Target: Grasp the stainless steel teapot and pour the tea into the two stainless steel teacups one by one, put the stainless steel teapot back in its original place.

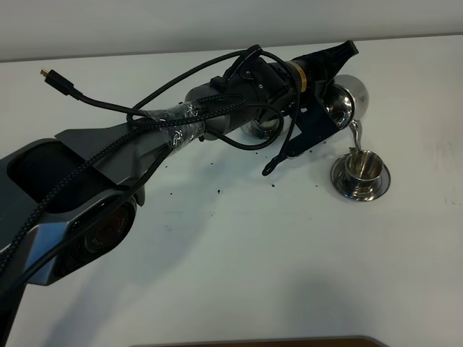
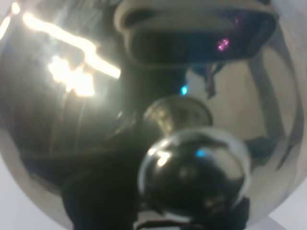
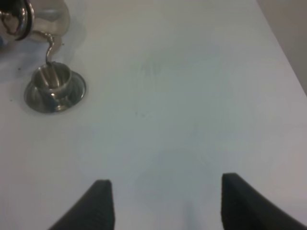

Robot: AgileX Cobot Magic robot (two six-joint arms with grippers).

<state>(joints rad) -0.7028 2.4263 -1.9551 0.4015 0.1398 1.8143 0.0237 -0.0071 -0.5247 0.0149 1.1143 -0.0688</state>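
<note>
- Teapot [image 1: 353,95] hangs in the left gripper [image 1: 334,71], lifted off the table [image 1: 253,253] and tipped over towards its spout [image 1: 354,134].
- From the high camera the left gripper is clenched on the pot from the handle side. The arm and the black camera bracket cover the exact spot where the jaws close.
- The left wrist camera sits right against the pot [image 2: 57,120]. Its shiny dome fills nearly the whole view, with the round lid knob [image 2: 194,175] in front, and no fingers can be made out there.
- The thin curved spout points downward, its tip at the mouth of a small steel cup [image 1: 362,163]. Whether tea is running cannot be told.
- That cup stands upright on a round steel saucer [image 1: 382,179], on the right half of the table just below the pot.
- A second shiny steel piece [image 1: 260,130] shows under the left arm, near its wrist. Too much is hidden to tell a cup from a stand.
- Small dark specks [image 1: 219,191] are scattered on the white table beside the arm.
- A loose black cable [image 1: 87,97] trails off the arm towards the table's far left.
- The right gripper [image 3: 170,201] is released, fingers [image 3: 103,201] spread wide above the table [image 3: 192,96], well apart from the rest.
- Its camera sees the pot [image 3: 45,14], spout [image 3: 49,45], cup [image 3: 52,76] and saucer [image 3: 76,93] at a distance.
</note>
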